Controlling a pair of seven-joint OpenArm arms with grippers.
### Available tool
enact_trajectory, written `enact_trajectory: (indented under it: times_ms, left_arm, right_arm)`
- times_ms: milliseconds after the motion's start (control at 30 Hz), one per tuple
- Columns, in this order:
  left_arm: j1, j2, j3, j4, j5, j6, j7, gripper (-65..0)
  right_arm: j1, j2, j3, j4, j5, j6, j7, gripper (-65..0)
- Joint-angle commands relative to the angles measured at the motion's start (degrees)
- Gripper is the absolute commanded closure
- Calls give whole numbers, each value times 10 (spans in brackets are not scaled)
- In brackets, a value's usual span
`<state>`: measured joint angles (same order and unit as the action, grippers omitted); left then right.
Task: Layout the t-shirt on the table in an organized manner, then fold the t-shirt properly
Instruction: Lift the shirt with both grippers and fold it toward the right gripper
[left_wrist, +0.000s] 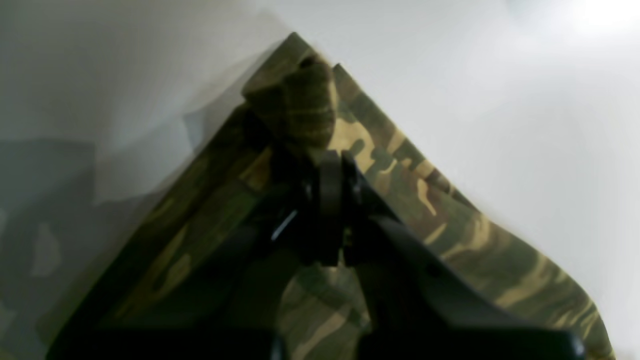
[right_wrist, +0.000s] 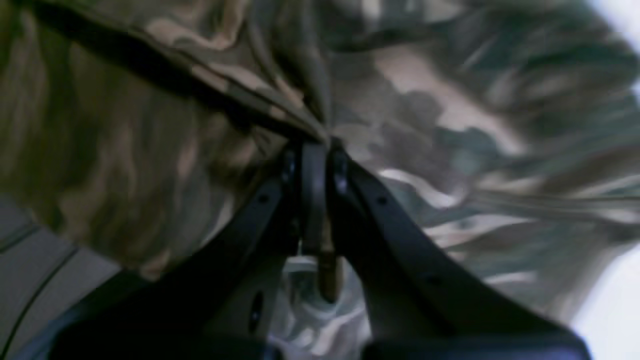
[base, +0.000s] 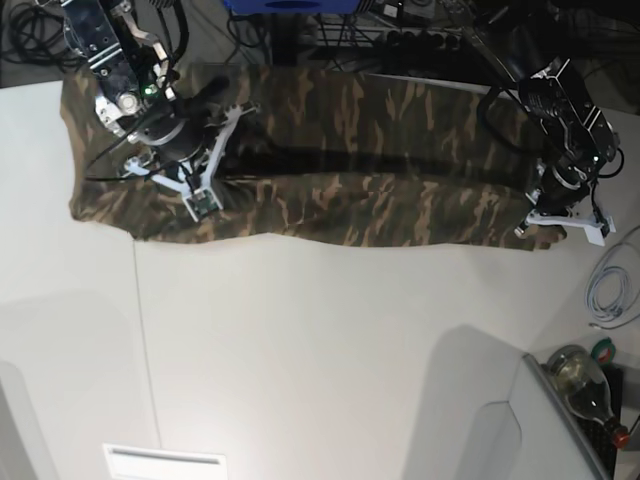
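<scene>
Overhead, one t-shirt (base: 330, 190) lies stretched in a long camouflage band across the far side of the white worktop (base: 320, 340), with two arms over it, one at each end. The right tool (base: 200, 165) sits on the cloth at that view's left; the left tool (base: 560, 215) sits at the cloth's corner on its right. A single bottle (base: 580, 380) lies off the worktop's edge and a coil of pale cable (base: 610, 290) lies on the worktop near its right side, seen from overhead only.

Close up, the left wrist camera shows the left tool (left_wrist: 332, 165) clenched on a bunched fold at a pointed corner of the shirt, white worktop on both sides. The right wrist camera shows the right tool (right_wrist: 317, 150) clenched on a gathered ridge of fabric, cloth filling nearly the whole blurred view.
</scene>
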<state>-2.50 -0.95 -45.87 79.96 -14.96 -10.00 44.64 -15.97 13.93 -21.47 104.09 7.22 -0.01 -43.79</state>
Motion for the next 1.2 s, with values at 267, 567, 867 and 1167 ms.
enact_trajectory:
  times_ms: [267, 567, 867, 1167]
  left_arm:
    - [-29, -9, 81, 68, -3, 1, 23, 0]
    - [-52, -8, 102, 54, -5, 22, 21, 0]
    - [-54, -8, 103, 19, -4, 23, 19, 0]
    - [-52, -10, 100, -12, -1, 23, 18, 0]
  right_arm:
    - [204, 2, 2, -24, 1, 49, -100, -8]
    - [369, -3, -1, -227, -1, 136, -76, -8]
    - [427, -4, 1, -378, -1, 135, 71, -146]
    - [326, -2, 133, -220, -1, 103, 70, -495]
